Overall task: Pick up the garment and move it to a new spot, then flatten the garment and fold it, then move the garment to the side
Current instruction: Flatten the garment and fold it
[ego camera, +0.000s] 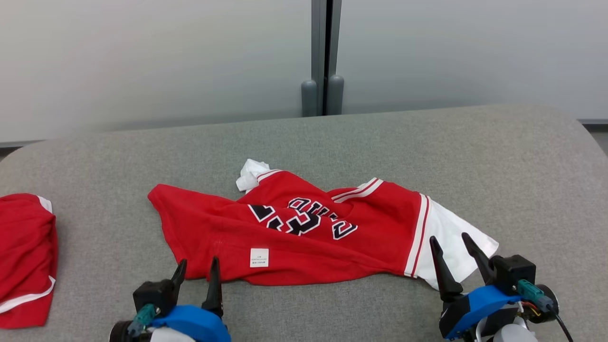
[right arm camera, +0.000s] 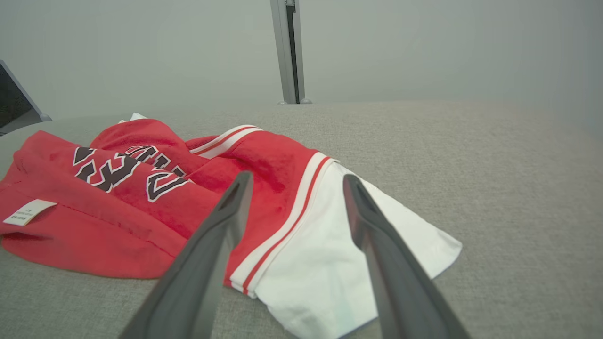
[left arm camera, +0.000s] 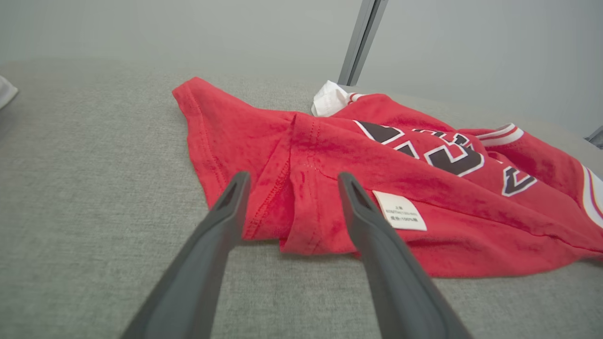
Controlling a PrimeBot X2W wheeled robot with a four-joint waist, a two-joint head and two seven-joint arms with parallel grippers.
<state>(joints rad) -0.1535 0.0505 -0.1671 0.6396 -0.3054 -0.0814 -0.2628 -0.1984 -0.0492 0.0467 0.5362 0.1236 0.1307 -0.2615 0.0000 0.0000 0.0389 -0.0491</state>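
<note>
The garment (ego camera: 304, 232) is a red jersey with black lettering, white sleeves and a small white label, lying rumpled on the grey padded table (ego camera: 427, 156). My left gripper (ego camera: 198, 268) is open at the jersey's near hem, left of the label, with nothing between its fingers. In the left wrist view the garment's (left arm camera: 330, 155) red hem lies just beyond the left gripper (left arm camera: 292, 181). My right gripper (ego camera: 449, 244) is open over the white sleeve at the jersey's right end. The right wrist view shows the garment's (right arm camera: 292, 235) striped sleeve seam between the spread right gripper (right arm camera: 294, 181) fingers.
A second red garment (ego camera: 23, 256) with white trim lies at the table's left edge. A pale wall with a grey vertical post (ego camera: 323, 57) stands behind the table. Bare grey surface stretches to the right and behind the jersey.
</note>
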